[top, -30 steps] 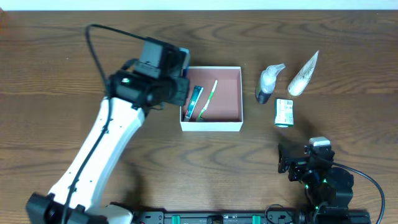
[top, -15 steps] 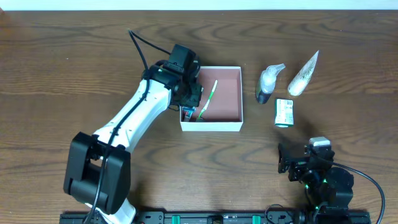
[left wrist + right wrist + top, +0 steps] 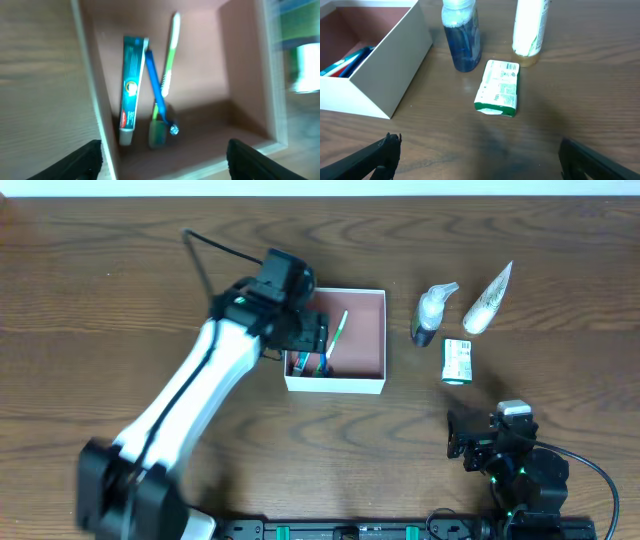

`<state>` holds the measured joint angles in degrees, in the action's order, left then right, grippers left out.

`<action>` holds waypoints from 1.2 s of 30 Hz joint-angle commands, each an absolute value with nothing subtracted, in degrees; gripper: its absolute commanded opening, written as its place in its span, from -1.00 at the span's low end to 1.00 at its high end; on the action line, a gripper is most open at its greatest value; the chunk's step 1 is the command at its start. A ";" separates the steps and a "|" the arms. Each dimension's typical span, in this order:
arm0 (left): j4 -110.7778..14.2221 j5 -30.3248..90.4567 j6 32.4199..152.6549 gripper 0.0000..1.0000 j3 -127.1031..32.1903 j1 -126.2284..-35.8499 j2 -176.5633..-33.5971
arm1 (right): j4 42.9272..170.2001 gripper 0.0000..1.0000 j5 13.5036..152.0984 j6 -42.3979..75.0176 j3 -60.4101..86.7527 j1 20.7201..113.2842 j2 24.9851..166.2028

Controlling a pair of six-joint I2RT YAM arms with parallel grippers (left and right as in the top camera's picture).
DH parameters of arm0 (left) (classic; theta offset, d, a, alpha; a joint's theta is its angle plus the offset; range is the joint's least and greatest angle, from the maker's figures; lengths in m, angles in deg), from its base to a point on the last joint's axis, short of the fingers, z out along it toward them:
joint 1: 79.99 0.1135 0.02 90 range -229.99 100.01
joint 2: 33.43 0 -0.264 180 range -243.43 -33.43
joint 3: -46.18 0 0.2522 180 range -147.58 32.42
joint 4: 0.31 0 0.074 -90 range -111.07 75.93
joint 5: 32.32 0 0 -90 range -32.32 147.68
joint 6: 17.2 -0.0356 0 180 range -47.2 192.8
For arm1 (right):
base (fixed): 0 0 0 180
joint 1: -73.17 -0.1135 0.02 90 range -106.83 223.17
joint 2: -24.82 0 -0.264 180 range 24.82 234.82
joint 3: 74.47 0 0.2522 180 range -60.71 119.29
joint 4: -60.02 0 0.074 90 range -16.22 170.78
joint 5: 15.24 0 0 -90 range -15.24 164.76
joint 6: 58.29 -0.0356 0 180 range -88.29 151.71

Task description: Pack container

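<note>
While hanging spread and empty over container (image 3: 336, 385) at mid-worktop (image 3: 100, 260), risks snagging a thin wall with left tool (image 3: 165, 152) on withdrawal, dragging box and toothpaste (image 3: 132, 90) askew. Right tool (image 3: 480, 150) likewise spread, idle.

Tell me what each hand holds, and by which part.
Nothing is held: the left hand and the right hand are both open and empty.

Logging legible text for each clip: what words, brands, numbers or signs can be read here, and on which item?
Nothing can be quoted with confidence.
Teal toothpaste tube in the container: logo and print, too blurred to read.
Green-and-white packet: lines of print, too small to read.
White tube: faint green marks, unreadable.
Blue bottle: no label visible.
</note>
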<state>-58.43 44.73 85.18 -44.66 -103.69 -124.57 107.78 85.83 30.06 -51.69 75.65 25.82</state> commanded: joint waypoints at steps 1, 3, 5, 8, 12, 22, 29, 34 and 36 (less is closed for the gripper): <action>-60.51 47.33 86.01 0.64 -47.35 -101.20 -116.61 | 107.82 0.98 86.13 31.13 -51.82 75.30 25.47; -63.00 51.29 86.03 0.70 -47.35 -98.97 -113.11 | 107.82 0.99 86.11 31.13 -51.82 75.30 25.47; -66.21 57.37 86.03 0.75 -47.35 -95.91 -110.10 | 107.82 0.98 86.13 31.13 -51.82 75.30 25.47; -70.32 63.03 86.03 0.92 -47.33 -90.49 -107.82 | 107.82 0.98 86.13 31.13 -51.82 75.30 25.49; -74.32 62.85 86.32 0.96 -47.33 -83.00 -107.60 | 104.35 0.98 87.88 29.38 -51.89 75.28 25.49; -77.03 62.90 86.23 0.96 -47.33 -78.30 -107.65 | 99.47 0.99 101.43 9.88 -51.56 75.28 25.49; -77.03 62.90 86.23 0.96 -47.33 -78.30 -107.65 | 100.76 0.99 100.36 6.87 -42.14 75.28 30.73; -77.03 62.90 86.25 0.96 -47.33 -78.30 -107.65 | 107.54 0.99 98.99 8.16 -26.84 75.25 46.86; -77.03 62.87 86.23 0.96 -47.33 -78.30 -107.65 | 111.89 0.99 98.94 11.50 -19.60 75.06 54.25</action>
